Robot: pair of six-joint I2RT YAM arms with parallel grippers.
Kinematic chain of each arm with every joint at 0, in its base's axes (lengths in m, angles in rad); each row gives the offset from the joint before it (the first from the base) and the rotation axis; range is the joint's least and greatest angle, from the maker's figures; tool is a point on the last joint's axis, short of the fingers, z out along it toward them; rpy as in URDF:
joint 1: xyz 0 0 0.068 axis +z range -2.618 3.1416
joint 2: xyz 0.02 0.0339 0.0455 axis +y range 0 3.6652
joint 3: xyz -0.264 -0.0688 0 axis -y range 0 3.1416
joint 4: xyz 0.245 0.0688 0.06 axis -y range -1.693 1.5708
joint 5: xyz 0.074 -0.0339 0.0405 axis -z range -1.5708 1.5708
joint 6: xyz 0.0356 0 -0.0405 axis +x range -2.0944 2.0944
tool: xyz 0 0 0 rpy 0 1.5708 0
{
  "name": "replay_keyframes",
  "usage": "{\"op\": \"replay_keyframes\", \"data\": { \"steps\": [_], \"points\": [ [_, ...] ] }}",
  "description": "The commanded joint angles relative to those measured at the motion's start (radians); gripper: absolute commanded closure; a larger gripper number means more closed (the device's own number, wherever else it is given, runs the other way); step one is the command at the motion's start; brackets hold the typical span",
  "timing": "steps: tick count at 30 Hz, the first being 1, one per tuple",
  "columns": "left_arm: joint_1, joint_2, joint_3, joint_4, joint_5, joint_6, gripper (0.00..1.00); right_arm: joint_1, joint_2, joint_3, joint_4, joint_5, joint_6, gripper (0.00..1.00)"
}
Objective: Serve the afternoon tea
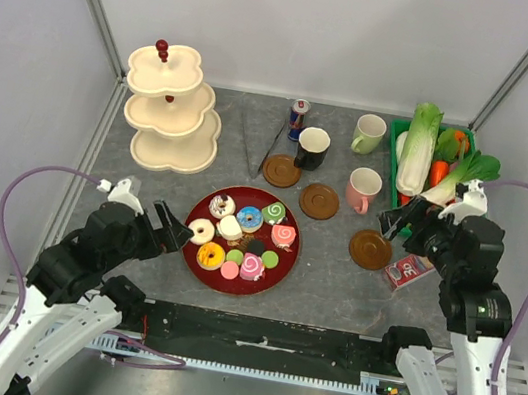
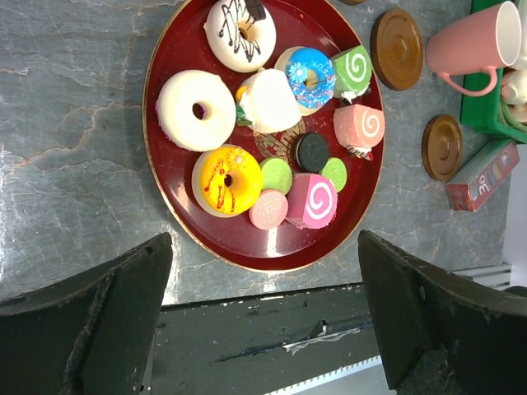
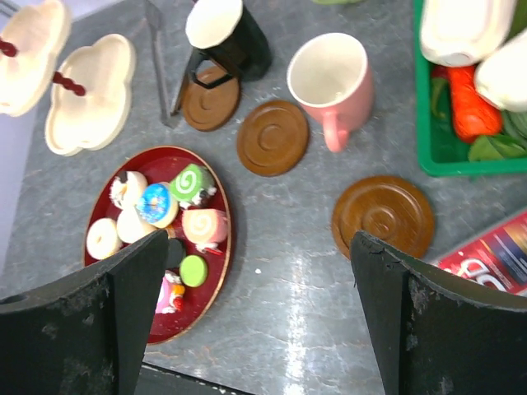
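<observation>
A red plate (image 1: 290, 263) in the middle of the table holds several toy pastries: donuts, swirl rolls and macarons. My left gripper (image 1: 173, 232) is open and empty just left of the plate. In the left wrist view it (image 2: 263, 247) hangs over the plate's near rim (image 2: 177, 49). The black mug (image 1: 312, 148), pale green mug (image 1: 368, 134) and pink mug (image 1: 363, 189) stand behind the plate. My right gripper (image 1: 397, 223) is open and empty, hovering (image 3: 257, 243) above the table near a brown coaster (image 3: 383, 216).
A cream three-tier stand (image 1: 168, 105) is at the back left. Two more coasters (image 1: 319, 201) and metal tongs (image 1: 263, 142) lie near the mugs. A drink can (image 1: 298, 119) is behind the black mug, and a green crate of toy vegetables (image 1: 395, 143) and a red box (image 1: 409, 272) are on the right.
</observation>
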Motion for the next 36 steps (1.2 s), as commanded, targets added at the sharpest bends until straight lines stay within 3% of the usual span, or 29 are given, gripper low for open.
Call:
{"op": "replay_keyframes", "data": {
  "steps": [1,4,9,13,16,22,31,36],
  "points": [
    [-0.004,0.023,0.026,0.031,-0.026,0.046,0.0,0.004,0.081,0.065,0.09,-0.116,0.032,0.02],
    [-0.001,0.019,0.018,0.055,-0.023,0.046,0.01,0.036,0.141,0.09,0.159,-0.153,0.063,0.02],
    [-0.003,0.025,0.001,0.095,-0.017,0.049,0.01,0.214,0.27,0.165,0.236,-0.042,0.092,0.02],
    [-0.003,0.054,0.009,0.105,-0.021,0.057,0.01,0.519,0.464,0.267,0.251,0.271,0.086,0.02],
    [-0.003,0.071,0.015,0.106,-0.035,0.063,0.01,0.665,0.653,0.401,0.242,0.466,0.087,0.02],
    [-0.001,0.074,0.01,0.109,-0.049,0.063,0.01,0.757,1.003,0.668,0.226,0.711,0.152,0.02],
    [-0.003,0.088,-0.016,0.12,-0.025,0.052,0.0,0.769,1.444,1.043,0.231,0.954,0.161,0.02],
    [-0.001,0.091,-0.034,0.131,-0.008,0.048,0.01,0.765,1.632,1.228,0.228,0.971,0.13,0.02]
  ]
}}
